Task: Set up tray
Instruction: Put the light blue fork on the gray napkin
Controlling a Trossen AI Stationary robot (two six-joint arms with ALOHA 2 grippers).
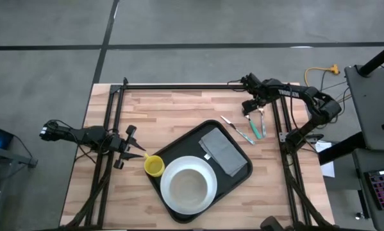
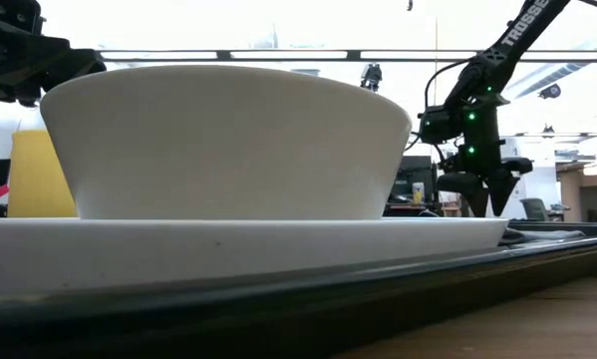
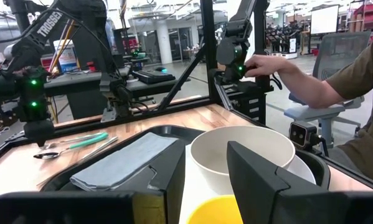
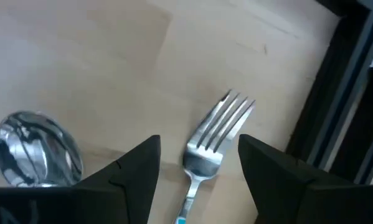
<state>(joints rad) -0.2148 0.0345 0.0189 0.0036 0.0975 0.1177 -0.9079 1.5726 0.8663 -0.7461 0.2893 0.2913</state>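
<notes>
The black tray [image 1: 240, 172] sits angled at the centre of the wooden desk [image 1: 172, 112], toward six o'clock, carrying a white plate [image 1: 171, 199] with a white bowl [image 1: 189, 186] on it and a folded grey napkin [image 1: 222, 151]. A yellow cup [image 1: 154, 166] stands at the tray's nine o'clock edge, the left gripper [image 1: 139, 151] just beside it with its fingers slightly parted and pointing toward the cup; whether they touch it cannot be told. At two o'clock, the right gripper [image 4: 198, 163] hangs over a fork [image 4: 216, 134] and spoon [image 4: 37, 149] lying off the tray, fingers spread wide astride the fork, holding nothing. The tray looks stiff, light and matte, but loaded with breakable dishes it would likely slide or tip; its low raised rim seems the surest hold. A person's hand [image 3: 261, 64] shows beyond the desk.
</notes>
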